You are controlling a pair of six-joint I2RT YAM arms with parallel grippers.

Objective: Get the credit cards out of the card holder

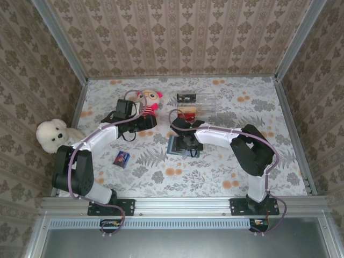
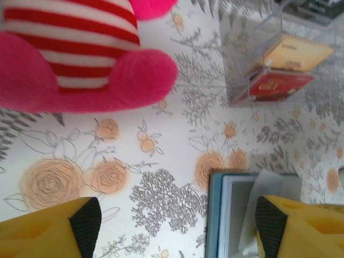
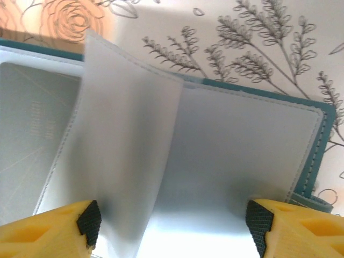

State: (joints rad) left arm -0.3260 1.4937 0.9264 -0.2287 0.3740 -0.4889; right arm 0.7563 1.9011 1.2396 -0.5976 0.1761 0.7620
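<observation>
The holder (image 1: 172, 148) lies open on the surface at mid-frame in the top view, its leaves seemingly limp and slick under the released right claw (image 3: 174, 224), best pinched at a free edge, while the left claw (image 2: 177, 223) gapes empty and three thin, probably stiff cards (image 2: 277, 85) sit in the tray (image 2: 236, 64) at upper right.

The table (image 1: 215, 177) is wearing a smooth, matt covering with a printed flower pattern. The card holder (image 3: 320, 145) is showing a teal, leather-like skin with stitched edges, and its inner sleeves (image 3: 129, 140) are looking like pale, frosted plastic with a slight sheen. The credit cards (image 2: 277, 85) are gleaming glossy inside a clear, hard plastic tray (image 2: 242, 54). The doll (image 2: 123, 80) is showing fuzzy pink plush. The left pincer (image 2: 177, 226) is showing matt yellow plastic fingers (image 2: 37, 231) tipped with black rubbery pads (image 2: 86, 223).
</observation>
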